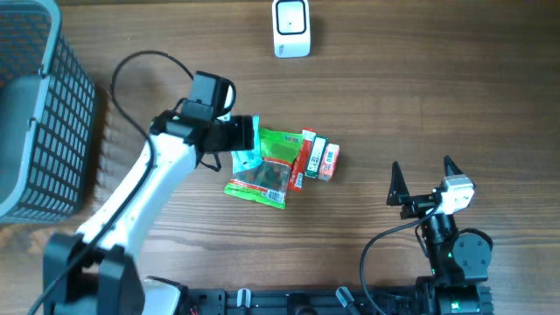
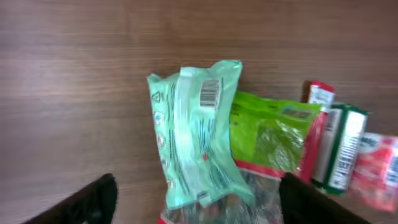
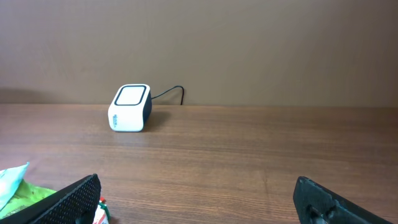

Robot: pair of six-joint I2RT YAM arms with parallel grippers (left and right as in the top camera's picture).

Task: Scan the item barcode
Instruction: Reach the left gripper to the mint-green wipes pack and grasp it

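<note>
A mint-green snack packet lies on a pile of items at the table's middle, its barcode facing up near the top edge. My left gripper hovers over the packet's near end, open, with both dark fingers well clear of its sides. From overhead, the left gripper is over the pile's left end, above the mint packet. The white scanner stands at the far edge, also seen as the scanner ahead of my right gripper, which is open and holds nothing.
A bright green bag with a clear front lies under the mint one. Three small packs, red, green-and-white and pink-red, lie beside them. A grey mesh basket stands at the left edge. The right gripper rests front right.
</note>
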